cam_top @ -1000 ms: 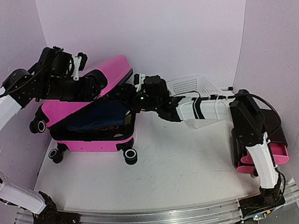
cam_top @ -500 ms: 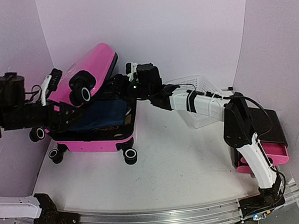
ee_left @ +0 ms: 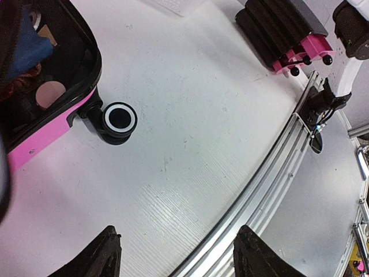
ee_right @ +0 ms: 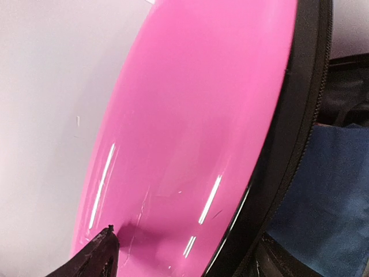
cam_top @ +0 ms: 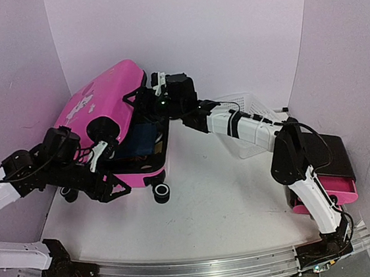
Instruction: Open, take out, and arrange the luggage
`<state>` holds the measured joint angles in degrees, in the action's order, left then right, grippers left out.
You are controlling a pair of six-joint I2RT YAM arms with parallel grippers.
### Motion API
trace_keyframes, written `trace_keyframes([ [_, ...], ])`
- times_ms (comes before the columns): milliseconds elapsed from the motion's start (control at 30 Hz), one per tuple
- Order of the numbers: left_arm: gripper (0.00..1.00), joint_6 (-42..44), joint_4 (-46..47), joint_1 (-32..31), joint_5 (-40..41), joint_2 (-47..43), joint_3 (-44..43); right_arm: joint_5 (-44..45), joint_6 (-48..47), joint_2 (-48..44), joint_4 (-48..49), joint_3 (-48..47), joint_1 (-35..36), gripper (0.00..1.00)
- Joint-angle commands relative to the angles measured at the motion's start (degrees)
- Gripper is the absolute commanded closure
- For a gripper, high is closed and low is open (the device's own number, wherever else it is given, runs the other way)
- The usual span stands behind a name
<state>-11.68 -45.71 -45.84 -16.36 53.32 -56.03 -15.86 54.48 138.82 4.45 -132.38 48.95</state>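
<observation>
Right now the luggage [cam_top: 103, 111] sits at the back left of the table [cam_top: 224, 194], base down flat on its shell and lid tipped up steeply toward the wall, with a blue cloth [ee_right: 328, 190] showing inside the base. My right gripper [ee_right: 184, 254] is up at the lid's free edge, jaws spread wide astride the rim, one finger over the pink shell and the other on the lining side (whether either pad actually presses, I cannot tell). My left gripper [ee_left: 180, 257] hangs low in front of the case, released and holding nothing, looking down on bare table and one wheel [ee_left: 119, 119].

As I judge it, the step in hand is swinging the lid fully open. To do it well I should push along the hinge's arc and not straight back, go slowly, and stay on the rim so the glossy shell cannot slip off my fingers. Bracing the base's near wall with my free left gripper seems wise before anything comes out.
</observation>
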Motion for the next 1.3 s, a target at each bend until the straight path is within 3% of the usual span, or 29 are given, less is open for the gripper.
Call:
trace_keyframes([
  [0, 0.3, 5.3, 16.0, -0.5, -1.6, -4.7, 5.6, -0.5, -0.3, -0.6, 5.3, -3.9, 0.5, 0.25],
  [100, 0.21, 8.8, 17.7, -0.6, -2.5, -7.8, 8.6, 0.3, 2.1, -0.1, 5.3, -4.6, 0.6, 0.25],
  [300, 0.15, 23.6, 18.3, -1.9, -5.3, -12.3, 16.7, 2.0, 8.0, 0.3, 7.4, -5.6, 0.7, 0.26],
  [400, 0.2, 19.7, 19.1, -2.0, -0.5, -11.1, 15.0, 3.2, 9.4, -0.2, 7.3, -5.8, 0.7, 0.27],
  [467, 0.23, 11.6, 26.8, -2.0, 4.4, -12.7, 18.2, 3.8, 10.0, -0.7, 7.3, -6.3, 0.8, 0.27],
  [567, 0.3, 2.2, 46.7, -2.0, 2.2, -16.3, 27.8, 4.9, 11.0, -0.5, 7.2, -7.7, 0.7, 0.27],
  [667, 0.26, 1.5, 54.3, -2.0, 10.2, -17.6, 32.6, 5.5, 12.5, 0.4, 6.7, -9.9, 0.7, 0.27],
  [800, 0.24, 4.2, 63.1, -2.0, 15.2, -17.1, 37.9, 6.0, 13.6, 0.8, 6.3, -11.2, 0.8, 0.27],
  [967, 0.25, 9.6, 81.5, -2.0, 22.5, -12.1, 45.2, 6.2, 13.9, 0.4, 6.7, -11.0, 0.9, 0.27],
  [1200, 0.28, 27.9, 97.7, -2.0, 27.4, 3.4, 41.4, 6.7, 13.8, 0.8, 5.8, -12.2, 1.4, 0.28],
  [1267, 0.31, 32.0, 98.6, -2.0, 29.2, 6.1, 39.3, 6.7, 13.7, 0.6, 5.4, -12.2, 1.3, 0.28],
])
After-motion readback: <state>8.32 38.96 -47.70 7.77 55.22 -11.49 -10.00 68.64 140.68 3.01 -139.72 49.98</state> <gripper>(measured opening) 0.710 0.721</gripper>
